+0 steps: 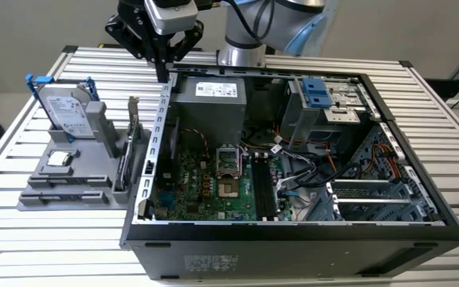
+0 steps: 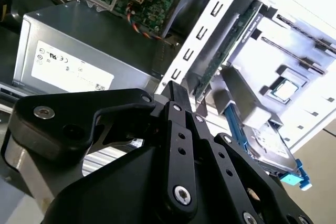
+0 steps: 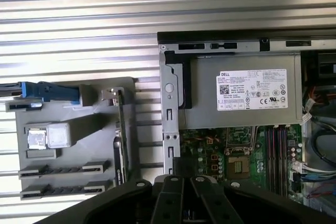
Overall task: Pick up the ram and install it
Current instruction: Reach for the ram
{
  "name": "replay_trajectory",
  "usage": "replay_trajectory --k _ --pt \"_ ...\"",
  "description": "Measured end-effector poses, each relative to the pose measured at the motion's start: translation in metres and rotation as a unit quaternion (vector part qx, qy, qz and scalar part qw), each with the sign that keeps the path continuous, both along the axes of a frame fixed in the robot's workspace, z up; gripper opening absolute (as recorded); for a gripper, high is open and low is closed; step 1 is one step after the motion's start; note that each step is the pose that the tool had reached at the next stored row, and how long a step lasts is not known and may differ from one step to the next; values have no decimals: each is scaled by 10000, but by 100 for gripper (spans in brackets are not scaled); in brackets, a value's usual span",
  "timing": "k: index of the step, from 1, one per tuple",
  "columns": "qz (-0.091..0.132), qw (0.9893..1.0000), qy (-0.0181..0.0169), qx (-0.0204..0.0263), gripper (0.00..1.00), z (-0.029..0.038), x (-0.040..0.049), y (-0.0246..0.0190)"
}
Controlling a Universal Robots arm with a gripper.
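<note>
We identify a white printed label (image 3: pixel 252 90) on the power supply (image 3: pixel 205 115), carrying fine print and certification marks, which we do not transcribe. A pale label (image 1: pixel 72 116) covers the hard drive (image 1: pixel 54 98). A small sticker (image 1: pixel 210 263) stands on the case wall (image 1: pixel 309 254); its print is illegible.

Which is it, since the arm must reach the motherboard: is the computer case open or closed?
Open. The computer case has no panel on its upward side, leaving the motherboard and power supply exposed.
</note>
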State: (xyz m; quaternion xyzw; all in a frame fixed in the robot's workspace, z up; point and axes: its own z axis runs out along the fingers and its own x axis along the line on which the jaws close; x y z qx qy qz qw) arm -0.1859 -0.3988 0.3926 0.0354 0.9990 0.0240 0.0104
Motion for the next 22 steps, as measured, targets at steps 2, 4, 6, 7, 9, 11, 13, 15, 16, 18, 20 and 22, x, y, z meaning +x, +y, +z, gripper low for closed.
replay_trajectory --k 2,4,6,7,9,11,13,15,16,18,20,22 --pt "0 10000 0 0 0 0 -37 0" --pt "0 10000 1 0 0 1 -72 0" --pt "0 10000 0 0 0 0 -107 0" --pt "0 10000 0 0 0 0 -124 0" --pt "0 10000 0 0 0 0 -159 0" --pt "0 10000 0 0 0 0 -196 0" --pt "0 10000 0 0 0 0 -232 0" --pt "0 10000 0 0 0 0 -268 0" --pt "1 10000 0 0 0 0 -286 0" --pt "0 10000 0 0 0 0 -320 0" --pt "0 10000 0 0 0 0 -354 0" --pt "0 10000 0 0 0 0 -387 0"
